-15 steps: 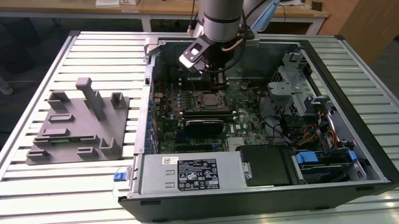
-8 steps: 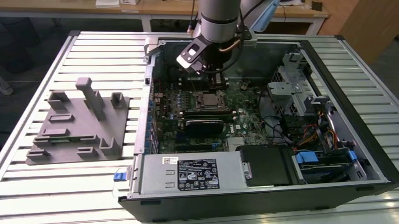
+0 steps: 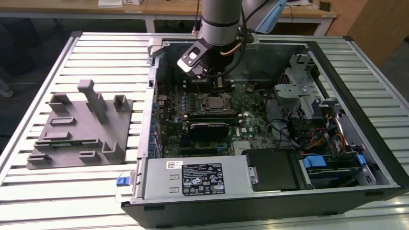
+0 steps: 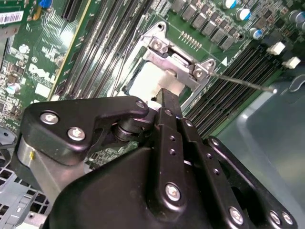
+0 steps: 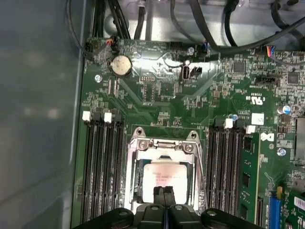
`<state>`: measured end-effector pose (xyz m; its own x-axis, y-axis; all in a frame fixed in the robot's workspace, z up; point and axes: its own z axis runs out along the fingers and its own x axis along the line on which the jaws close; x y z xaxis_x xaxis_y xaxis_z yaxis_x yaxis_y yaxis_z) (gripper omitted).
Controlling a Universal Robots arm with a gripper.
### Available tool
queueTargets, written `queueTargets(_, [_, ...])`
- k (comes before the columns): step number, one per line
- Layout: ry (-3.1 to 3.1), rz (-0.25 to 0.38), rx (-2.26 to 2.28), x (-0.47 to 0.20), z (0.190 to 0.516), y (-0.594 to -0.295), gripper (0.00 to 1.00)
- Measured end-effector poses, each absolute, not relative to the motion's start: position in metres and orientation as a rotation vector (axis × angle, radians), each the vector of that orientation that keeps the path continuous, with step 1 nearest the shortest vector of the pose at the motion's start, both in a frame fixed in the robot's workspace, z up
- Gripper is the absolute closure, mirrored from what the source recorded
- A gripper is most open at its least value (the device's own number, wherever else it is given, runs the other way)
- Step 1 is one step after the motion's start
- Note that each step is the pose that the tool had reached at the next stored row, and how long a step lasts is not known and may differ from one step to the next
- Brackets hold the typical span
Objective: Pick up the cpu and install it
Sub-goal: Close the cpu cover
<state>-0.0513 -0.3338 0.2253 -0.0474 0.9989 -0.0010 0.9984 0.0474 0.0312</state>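
The slatted metal counter [image 3: 76,191] carries an open computer case [image 3: 255,211] and, on the exterior view's left, a grey tray [image 3: 76,143] with upright posts; a green memory stick lies in the tray. Inside the case sit a silver power supply [image 3: 191,177] and the green motherboard [image 5: 157,95]. The motherboard's metal-framed socket [image 5: 162,143] lies between banks of memory slots [image 5: 100,162]. The cpu [image 5: 164,174] lies flat in the socket, its silver top showing. The end effector [image 5: 164,191] hangs just over the cpu's edge, fingers pressed together and pinching nothing.
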Motion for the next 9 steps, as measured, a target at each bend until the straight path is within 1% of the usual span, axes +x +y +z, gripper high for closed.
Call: queueTargets(9, [2.258,0.034,2.152,-0.0609,0.2197,-0.3338,0.89])
